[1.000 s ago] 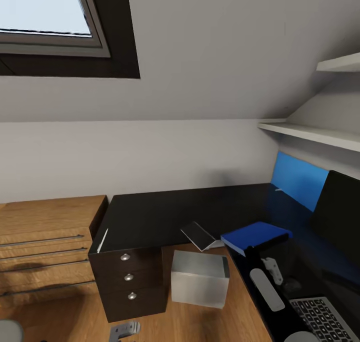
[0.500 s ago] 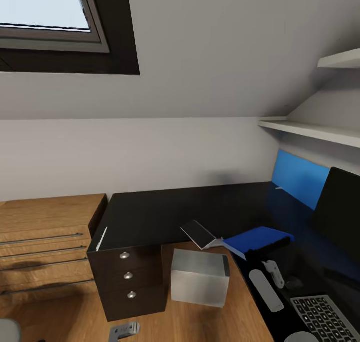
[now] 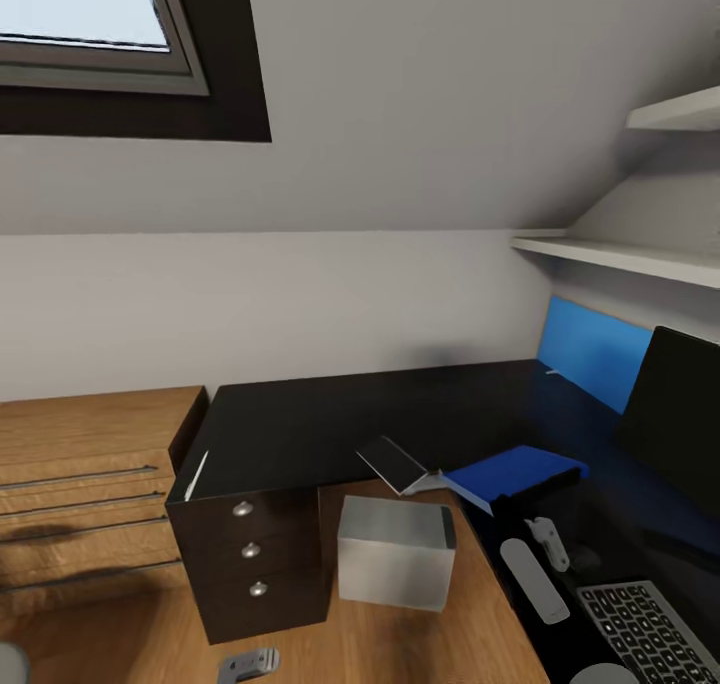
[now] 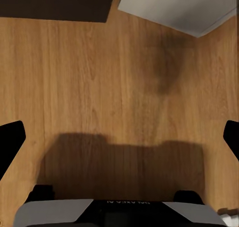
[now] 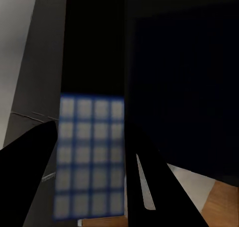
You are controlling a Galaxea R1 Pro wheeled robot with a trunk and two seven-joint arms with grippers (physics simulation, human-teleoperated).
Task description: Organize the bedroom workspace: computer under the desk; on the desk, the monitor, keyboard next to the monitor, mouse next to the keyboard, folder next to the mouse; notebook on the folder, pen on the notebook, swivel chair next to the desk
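Head view: black L-shaped desk [image 3: 330, 419] taken as landmark. Folder [image 3: 512, 469], bright blue, is in the air over the desk, held in the right gripper [image 3: 520, 504], whose black fingers are clenched on its near edge. Notebook [image 3: 393, 465] lies tilted at the desk's front edge, to the folder's left. Pen [image 3: 196, 475] rests on the desk's left front corner above the drawer unit. Computer [image 3: 393, 554] stands on the wooden floor just beside the drawers. Keyboard [image 3: 650, 634] sits on the desk's near right section, monitor [image 3: 675, 414] behind it. Left wrist view: left gripper [image 4: 119, 137] released, fingertips wide apart over the floor [image 4: 89, 87].
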